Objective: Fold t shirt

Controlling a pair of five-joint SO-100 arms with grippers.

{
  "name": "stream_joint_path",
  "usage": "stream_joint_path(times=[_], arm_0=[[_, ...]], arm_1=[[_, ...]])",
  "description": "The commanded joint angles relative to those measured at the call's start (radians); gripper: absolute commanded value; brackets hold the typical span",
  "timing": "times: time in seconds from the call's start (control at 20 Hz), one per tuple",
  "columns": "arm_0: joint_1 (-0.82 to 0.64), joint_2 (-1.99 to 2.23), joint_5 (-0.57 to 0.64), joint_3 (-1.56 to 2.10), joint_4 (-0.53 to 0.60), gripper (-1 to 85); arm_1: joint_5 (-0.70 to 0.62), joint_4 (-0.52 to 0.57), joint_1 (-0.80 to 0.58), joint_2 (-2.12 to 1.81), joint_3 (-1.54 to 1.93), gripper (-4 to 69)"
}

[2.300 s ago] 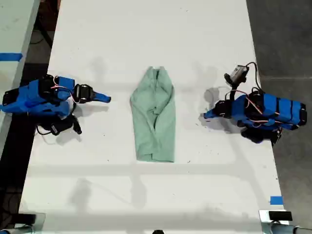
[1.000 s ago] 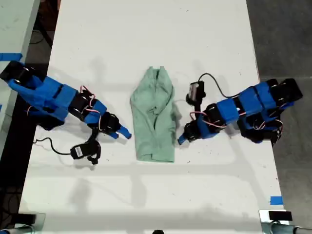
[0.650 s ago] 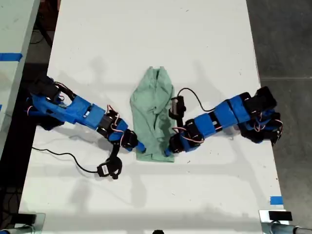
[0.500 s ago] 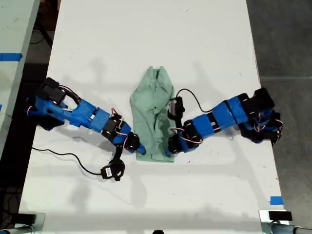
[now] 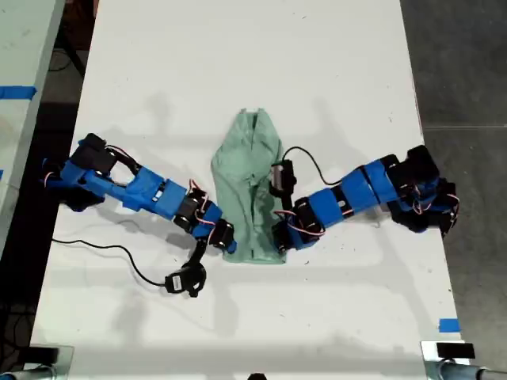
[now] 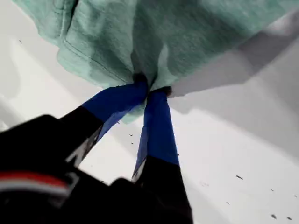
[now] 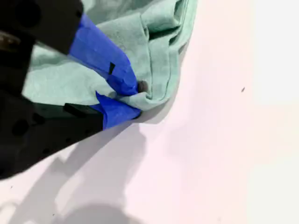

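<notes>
The pale mint-green t shirt (image 5: 252,186) lies folded into a narrow strip in the middle of the white table (image 5: 238,63). Two blue arms reach in from the exterior view's left and right. One gripper (image 5: 228,244) is at the strip's lower left corner, the other (image 5: 279,240) at its lower right corner. My first gripper (image 6: 150,87) is shut on a pinch of the t shirt (image 6: 187,37) at its hem. My second gripper (image 7: 135,99) is shut on a layered corner of the t shirt (image 7: 159,42). The wrist views do not show which arm is which.
A small black camera module (image 5: 186,279) on a cable is mounted on the arm at the exterior view's left. A blue tape mark (image 5: 449,324) sits near the exterior view's lower right corner. A second table with blue tape (image 5: 16,92) borders the exterior view's left.
Both arms have stretched from the table's sides in to the shirt's lower corners. Over the last half second they settled slightly lower onto those corners.
</notes>
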State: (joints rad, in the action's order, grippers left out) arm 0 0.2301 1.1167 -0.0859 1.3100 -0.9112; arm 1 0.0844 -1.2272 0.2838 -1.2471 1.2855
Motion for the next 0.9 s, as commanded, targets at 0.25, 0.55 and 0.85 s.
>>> stream_joint_path(times=[0.25,0.55,0.85], arm_0=[[0.031,0.132,0.044,-0.245,-0.249,-0.1],[-0.253,0.373,0.152,-0.247,-0.445,-0.1],[-0.607,0.408,0.259,-0.249,-0.449,-0.1]], arm_1=[[-0.169,-0.247,-0.003,-0.049,-0.439,2.2],[-0.336,-0.311,-0.310,-0.250,-0.402,2.2],[-0.463,-0.356,-0.647,-0.324,-0.400,2.3]])
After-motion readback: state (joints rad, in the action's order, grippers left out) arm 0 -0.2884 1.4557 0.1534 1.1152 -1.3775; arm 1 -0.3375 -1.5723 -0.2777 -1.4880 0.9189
